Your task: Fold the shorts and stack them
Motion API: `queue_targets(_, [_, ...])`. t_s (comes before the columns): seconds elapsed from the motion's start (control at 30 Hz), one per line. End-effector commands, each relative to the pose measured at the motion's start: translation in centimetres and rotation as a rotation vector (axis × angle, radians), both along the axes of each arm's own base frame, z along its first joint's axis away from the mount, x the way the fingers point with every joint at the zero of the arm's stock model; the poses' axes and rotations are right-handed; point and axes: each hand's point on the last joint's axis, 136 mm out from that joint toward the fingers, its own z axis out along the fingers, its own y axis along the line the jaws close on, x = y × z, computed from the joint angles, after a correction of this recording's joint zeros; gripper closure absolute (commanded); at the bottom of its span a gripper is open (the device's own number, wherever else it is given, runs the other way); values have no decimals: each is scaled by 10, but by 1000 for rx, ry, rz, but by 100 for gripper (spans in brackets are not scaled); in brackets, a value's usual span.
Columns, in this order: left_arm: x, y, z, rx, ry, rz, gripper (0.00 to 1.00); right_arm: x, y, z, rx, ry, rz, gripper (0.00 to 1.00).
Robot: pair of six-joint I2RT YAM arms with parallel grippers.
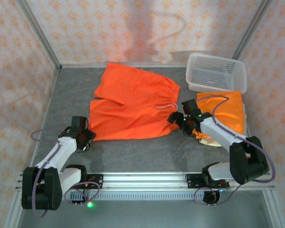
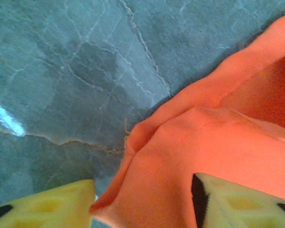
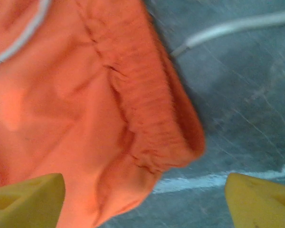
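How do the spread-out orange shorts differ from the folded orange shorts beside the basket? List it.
The spread-out orange shorts lie open in the middle; the folded orange shorts form a compact rectangle at the right. The spread-out pair shows its gathered waistband and white drawstring; the folded pair shows neither. Both are bright orange.

Pale pink wallpaper (image 1: 133, 28) with small orange flowers covers the back and both sides; grey metal posts (image 1: 38, 33) slant up at the upper left and upper right; the counter (image 1: 147, 152) is dark grey marbled stone with thin pale veins; a silver slotted rail (image 1: 142, 178) runs along the bottom; a bright glare streak (image 2: 4, 118) lies at the left of the left wrist view.
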Motion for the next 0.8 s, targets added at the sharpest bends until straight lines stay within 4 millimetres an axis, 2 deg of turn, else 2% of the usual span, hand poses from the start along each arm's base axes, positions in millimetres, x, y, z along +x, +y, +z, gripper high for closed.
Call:
queue_targets(0.0, [21, 6, 10, 40, -60, -10, 53, 8, -2, 1, 19, -50, -58, 18])
queue_targets(0.2, [34, 8, 12, 56, -70, -31, 62, 18, 3, -9, 10, -37, -40, 27])
queue_targets(0.3, [39, 8, 12, 59, -76, -35, 66, 27, 4, -10, -2, -44, -37, 34])
queue_targets(0.43, [45, 8, 12, 56, -85, -38, 74, 29, 3, -21, -23, -11, -39, 41])
queue_targets(0.63, [51, 6, 13, 53, -83, -53, 89, 30, 0, -34, -52, 17, -46, 58])
queue_targets(0.77, [55, 7, 22, 62, -88, -69, 99, 31, -1, -35, -65, 21, -47, 72])
